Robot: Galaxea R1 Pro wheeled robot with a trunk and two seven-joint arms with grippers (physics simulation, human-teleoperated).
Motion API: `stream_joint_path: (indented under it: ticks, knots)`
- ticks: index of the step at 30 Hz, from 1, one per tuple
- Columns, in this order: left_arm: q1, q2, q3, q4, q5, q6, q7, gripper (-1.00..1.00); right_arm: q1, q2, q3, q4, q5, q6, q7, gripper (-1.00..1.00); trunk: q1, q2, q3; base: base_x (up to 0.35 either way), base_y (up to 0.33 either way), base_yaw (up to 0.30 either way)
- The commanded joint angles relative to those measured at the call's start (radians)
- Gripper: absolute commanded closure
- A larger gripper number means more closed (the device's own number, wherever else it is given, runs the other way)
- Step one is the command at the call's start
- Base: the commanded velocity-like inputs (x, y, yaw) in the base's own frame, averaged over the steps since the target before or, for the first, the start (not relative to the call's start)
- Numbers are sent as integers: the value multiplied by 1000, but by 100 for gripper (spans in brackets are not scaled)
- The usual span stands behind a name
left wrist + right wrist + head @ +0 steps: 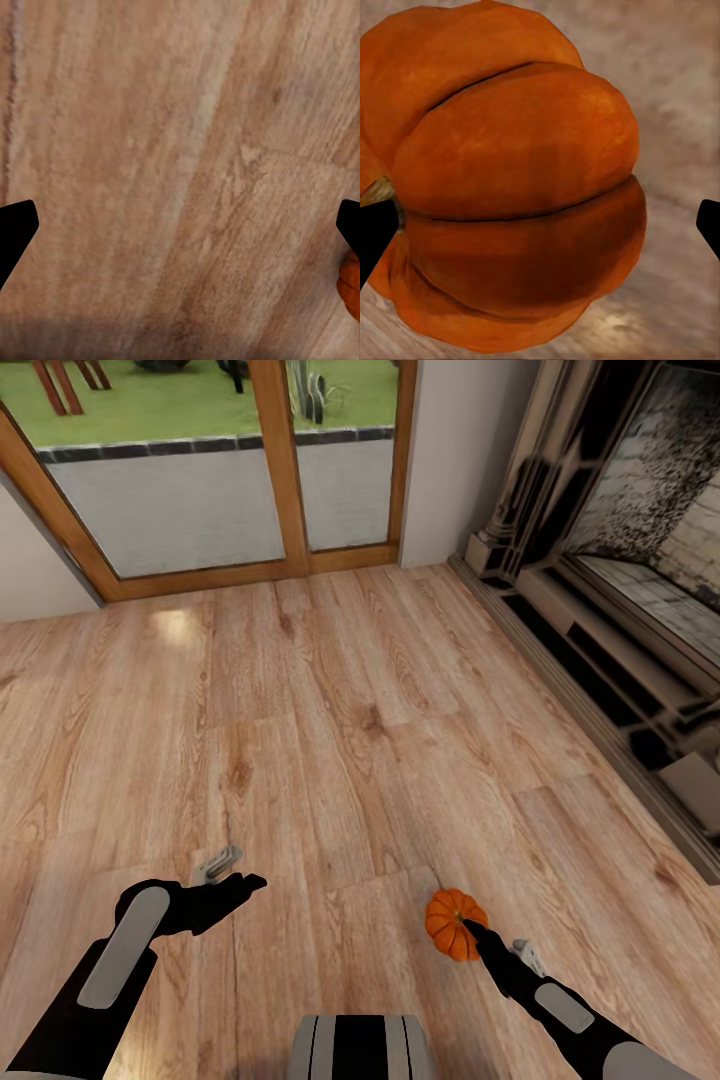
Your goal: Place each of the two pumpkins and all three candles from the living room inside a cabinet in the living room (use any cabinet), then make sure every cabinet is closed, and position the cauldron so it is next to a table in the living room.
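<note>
Right claw [470, 935] was at the pumpkin [455, 924]; pumpkin was off the floor [330, 710] or just on it, cannot tell which; it sat right at the claw's tip, on the side away from the robot, well short of the fireplace [620, 560] and on its glass-door side; in the right wrist view the pumpkin [510, 180] lay between the two dark fingertips [375, 232], stem end by one finger, so its stem axis ran across the claw, finger to finger; fingers were spread about the pumpkin's width and stood wide open with a gap beside it, not yet a hold; left claw [232, 872] hovered over bare floor, farther from the fireplace than the pumpkin, fingers wide apart, nothing between them; left wrist view caught an orange sliver of pumpkin [351, 289] beside one fingertip [15, 232]; right arm clearly nearer, left well apart; no cabinet seen here, so the carry to it looked still ahead.
</note>
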Motion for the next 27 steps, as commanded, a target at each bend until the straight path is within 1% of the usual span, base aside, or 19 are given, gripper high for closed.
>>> stream_joint_path:
  ticks: [1,4,5,15,20,27]
  knots:
    - [-1,1,-2,-1,10,0,10,-100,-1,-1,4,3,-7,2,0,-100,0,0,-1,0,0,0]
    - [-1,1,-2,-1,10,0,10,-100,-1,-1,4,3,-7,2,0,-100,0,0,-1,0,0,0]
    - [-1,1,-1,-1,10,0,10,-100,-1,-1,4,3,-7,2,0,-100,0,0,-4,0,0,0]
    - [-1,1,-1,-1,10,0,10,-100,-1,-1,4,3,-7,2,0,-100,0,0,-4,0,0,0]
    - [-1,1,-1,-1,10,0,10,-100,-1,-1,4,3,-7,2,0,-100,3,-2,-24,0,0,0]
    - [-1,1,-1,-1,11,0,10,-100,-1,-1,5,3,-7,2,0,-100,3,-2,-28,0,0,0]
